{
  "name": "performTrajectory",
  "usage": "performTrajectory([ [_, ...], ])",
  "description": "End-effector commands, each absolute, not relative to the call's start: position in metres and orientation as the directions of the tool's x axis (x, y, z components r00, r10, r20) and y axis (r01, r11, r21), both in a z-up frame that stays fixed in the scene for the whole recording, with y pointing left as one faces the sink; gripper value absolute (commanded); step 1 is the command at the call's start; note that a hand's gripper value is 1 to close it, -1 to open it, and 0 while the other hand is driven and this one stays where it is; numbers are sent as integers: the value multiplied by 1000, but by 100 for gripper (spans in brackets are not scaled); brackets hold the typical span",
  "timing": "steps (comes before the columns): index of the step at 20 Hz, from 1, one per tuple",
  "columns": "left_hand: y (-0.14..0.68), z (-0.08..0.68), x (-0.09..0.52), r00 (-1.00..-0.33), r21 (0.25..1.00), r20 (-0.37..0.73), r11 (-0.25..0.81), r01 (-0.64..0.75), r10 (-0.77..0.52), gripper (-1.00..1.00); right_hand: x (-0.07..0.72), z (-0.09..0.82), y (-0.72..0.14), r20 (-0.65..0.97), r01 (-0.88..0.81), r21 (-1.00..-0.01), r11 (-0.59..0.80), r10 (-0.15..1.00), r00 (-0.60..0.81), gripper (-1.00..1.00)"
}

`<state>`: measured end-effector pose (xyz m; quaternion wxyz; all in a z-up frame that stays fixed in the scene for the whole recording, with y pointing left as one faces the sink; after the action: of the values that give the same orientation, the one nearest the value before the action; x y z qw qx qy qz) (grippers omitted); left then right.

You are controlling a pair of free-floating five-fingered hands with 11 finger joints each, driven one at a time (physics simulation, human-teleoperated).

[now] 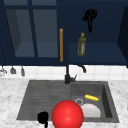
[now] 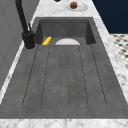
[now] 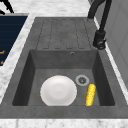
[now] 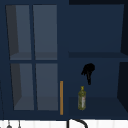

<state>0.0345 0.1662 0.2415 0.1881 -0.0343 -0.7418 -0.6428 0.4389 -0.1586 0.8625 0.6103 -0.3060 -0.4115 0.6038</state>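
The right hand (image 1: 89, 17) hung with fingers drooping loosely, holding nothing. Just below it stood a slim, upright olive-green glass bottle (image 1: 81, 44) with a pale label. The left hand (image 1: 43, 117) hovered low, its fingers unreadable.

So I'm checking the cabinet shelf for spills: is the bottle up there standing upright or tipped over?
Upright. The bottle stands on its base on the open cabinet shelf, neck pointing straight up, with the right hand hanging just above it.

The right hand (image 1: 89, 17) hangs high in the air, its fingers pointing downward, loosely bunched and holding nothing. The left hand (image 1: 43, 117) floats low at the front, fingers curled, also holding nothing.
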Motion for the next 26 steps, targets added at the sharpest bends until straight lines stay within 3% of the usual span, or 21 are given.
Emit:
performTrajectory([
  [1,166,242,34,-927,941,323,171,293,-191,0,413,874,-177,175,-516,-848,124,983,-51,-100],
  [9,166,242,34,-927,941,323,171,293,-191,0,354,879,-211,176,-500,-857,129,983,-47,-100],
  [26,166,242,34,-927,941,323,171,293,-191,0,229,800,-259,145,-470,-876,108,988,-44,-100],
])
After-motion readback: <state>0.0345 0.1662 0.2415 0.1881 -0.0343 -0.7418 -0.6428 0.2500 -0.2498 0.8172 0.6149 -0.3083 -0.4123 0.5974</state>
